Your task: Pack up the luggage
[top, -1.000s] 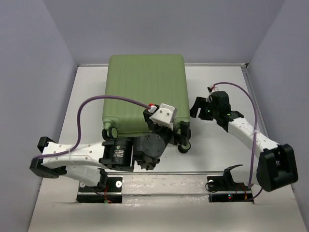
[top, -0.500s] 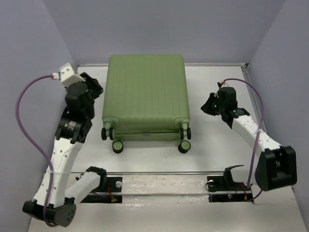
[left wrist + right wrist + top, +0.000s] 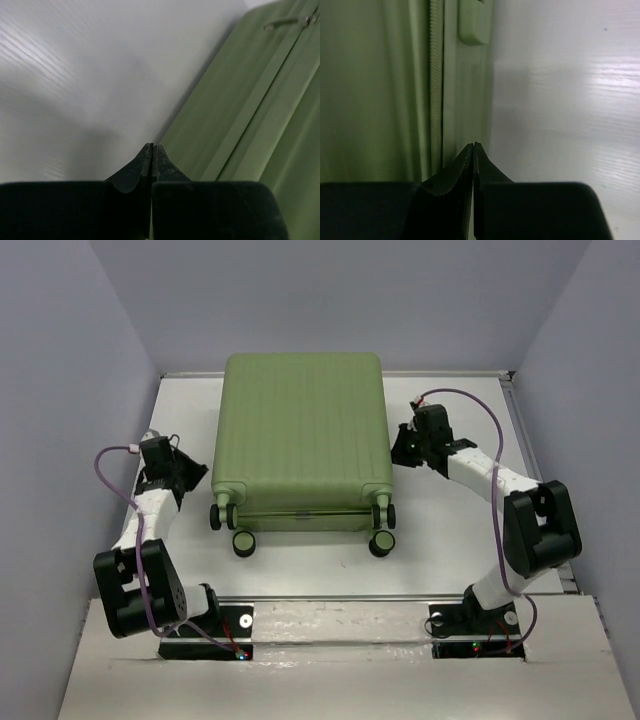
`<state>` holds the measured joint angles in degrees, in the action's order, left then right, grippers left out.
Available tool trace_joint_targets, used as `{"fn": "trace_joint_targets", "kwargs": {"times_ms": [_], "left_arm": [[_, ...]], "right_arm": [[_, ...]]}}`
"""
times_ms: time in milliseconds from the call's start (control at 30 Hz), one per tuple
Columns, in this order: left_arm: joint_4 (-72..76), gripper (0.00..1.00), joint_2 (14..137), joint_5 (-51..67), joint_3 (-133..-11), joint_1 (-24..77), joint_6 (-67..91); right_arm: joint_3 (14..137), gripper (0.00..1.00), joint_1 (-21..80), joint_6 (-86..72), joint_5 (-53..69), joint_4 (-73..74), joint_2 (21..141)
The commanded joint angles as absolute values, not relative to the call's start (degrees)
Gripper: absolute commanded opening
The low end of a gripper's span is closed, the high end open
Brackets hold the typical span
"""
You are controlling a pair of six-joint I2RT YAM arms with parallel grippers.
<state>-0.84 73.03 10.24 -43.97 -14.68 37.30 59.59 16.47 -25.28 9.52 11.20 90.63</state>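
The luggage (image 3: 300, 440) is a light-green ribbed hard-shell suitcase lying flat and closed in the middle of the table, its black wheels (image 3: 243, 542) toward me. My left gripper (image 3: 197, 477) sits low at the case's left side, shut with nothing between its fingers; its tips (image 3: 152, 146) point at the foot of the green side wall (image 3: 250, 115). My right gripper (image 3: 398, 452) is shut and empty at the right side, its tips (image 3: 473, 144) close to the zipper seam (image 3: 436, 85). Whether either touches the shell I cannot tell.
White table (image 3: 450, 530) lies on both sides of the case, bounded by grey walls left, right and behind. A zipper pull (image 3: 287, 22) shows on the case's left side, and a small green foot (image 3: 474, 22) on its right side. A metal rail (image 3: 340, 598) crosses in front.
The left arm swung from the case's wheel end out to its left side and dropped low. The right gripper moved in against the right side. Both grippers closed.
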Motion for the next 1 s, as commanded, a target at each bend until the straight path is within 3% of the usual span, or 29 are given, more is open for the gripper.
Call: {"fn": "trace_joint_targets", "kwargs": {"times_ms": [0, 200, 333, 433, 500, 533, 567, 633, 700, 767, 833, 900, 933, 967], "left_arm": [[8.1, 0.09, 70.6, 17.0, -40.4, -10.6, 40.5], [13.0, 0.06, 65.3, 18.5, -28.4, -4.1, 42.5], [11.7, 0.06, 57.2, 15.3, -22.2, 5.1, 43.3], [7.8, 0.06, 44.7, 12.7, -16.0, 11.3, 48.1], [4.2, 0.06, 38.1, 10.9, -14.2, 13.8, 50.1], [2.0, 0.06, 34.7, 10.0, -14.1, 14.8, 50.4], [-3.5, 0.06, 27.5, 9.1, -14.2, 15.5, 50.6], [-8.3, 0.07, 21.4, 5.4, -17.4, 15.6, 49.9], [-10.5, 0.12, 17.7, 2.7, -22.4, 16.0, 48.7], [-13.4, 0.29, 21.2, -1.9, -31.6, 16.0, 43.1], [-15.5, 0.36, 25.0, -5.0, -38.8, 16.0, 39.0], [-15.6, 0.41, 29.8, -6.9, -48.6, 16.0, 33.7], [-14.9, 0.52, 31.0, -7.5, -51.1, 16.0, 32.4], [-14.2, 0.57, 32.7, -8.3, -53.8, 16.0, 31.4]], "right_arm": [[64.7, 0.08, 19.0, -24.2, 9.9, 8.8, 94.6], [75.9, 0.09, 20.8, -23.6, 17.8, 8.2, 103.9], [96.5, 0.12, 23.1, -24.3, 26.1, 12.1, 114.4], [114.4, 0.29, 23.1, -26.4, 32.2, 19.7, 122.9], [124.1, 0.49, 23.1, -26.4, 31.1, 24.6, 126.5], [128.8, 0.65, 23.1, -26.2, 30.2, 26.9, 128.0], [133.1, 0.72, 23.1, -25.4, 29.2, 29.4, 130.5], [142.3, 0.82, 22.2, -25.2, 25.8, 34.9, 131.4], [141.1, 0.9, 20.0, -26.2, 24.1, 35.8, 128.2], [137.4, 0.9, 18.7, -25.1, 21.3, 35.6, 121.5], [130.3, 0.89, 18.7, -23.0, 18.7, 35.2, 116.0], [122.9, 0.8, 18.7, -21.2, 18.5, 32.4, 106.0], [112.5, 0.54, 18.7, -21.1, 18.5, 30.5, 102.0], [106.3, 0.34, 19.6, -21.1, 18.4, 28.0, 97.7]]}}
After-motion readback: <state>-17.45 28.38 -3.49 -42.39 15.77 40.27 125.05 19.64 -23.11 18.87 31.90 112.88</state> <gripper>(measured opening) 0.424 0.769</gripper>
